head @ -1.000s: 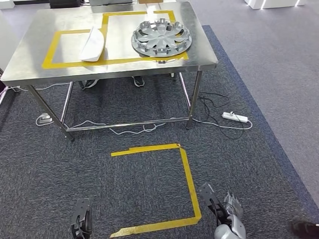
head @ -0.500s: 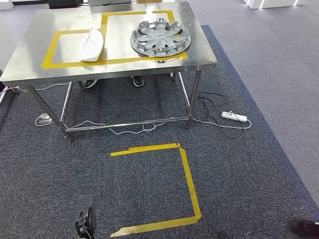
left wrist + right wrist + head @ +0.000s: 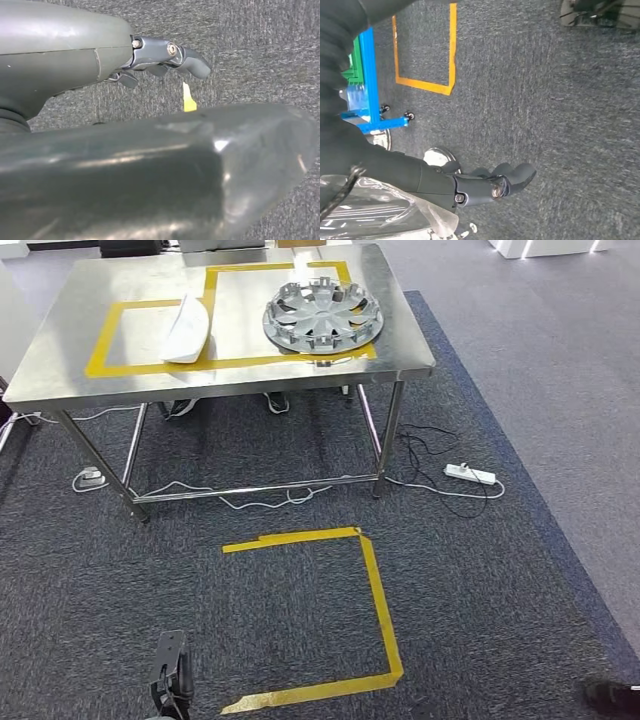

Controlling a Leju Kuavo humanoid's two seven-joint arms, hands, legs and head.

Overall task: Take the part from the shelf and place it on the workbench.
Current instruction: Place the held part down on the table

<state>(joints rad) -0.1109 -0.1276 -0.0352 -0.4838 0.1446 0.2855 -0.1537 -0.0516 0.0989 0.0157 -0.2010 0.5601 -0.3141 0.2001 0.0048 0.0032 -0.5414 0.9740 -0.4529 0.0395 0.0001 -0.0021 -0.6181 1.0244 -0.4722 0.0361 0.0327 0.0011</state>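
A silver wheel cover (image 3: 323, 315) lies on the steel workbench (image 3: 68, 370), inside a yellow taped outline. A white curved part (image 3: 186, 330) lies to its left, on the tape line. My left hand (image 3: 170, 677) hangs low over the carpet, well short of the bench. In the left wrist view the left hand (image 3: 166, 55) has its fingers stretched out over carpet, apart from the thick thumb, and holds nothing. In the right wrist view my right hand (image 3: 497, 182) hangs above the carpet, fingers extended and empty.
A yellow taped square (image 3: 381, 610) marks the carpet in front of the bench. Cables and a power strip (image 3: 469, 475) lie by the bench's right legs. A blue and green wheeled rack (image 3: 367, 75) stands behind me. A dark shoe (image 3: 611, 697) shows at the lower right.
My right hand has dropped out of the head view's bottom edge. The left hand has stayed low at the bottom. The parts on the bench have not moved.
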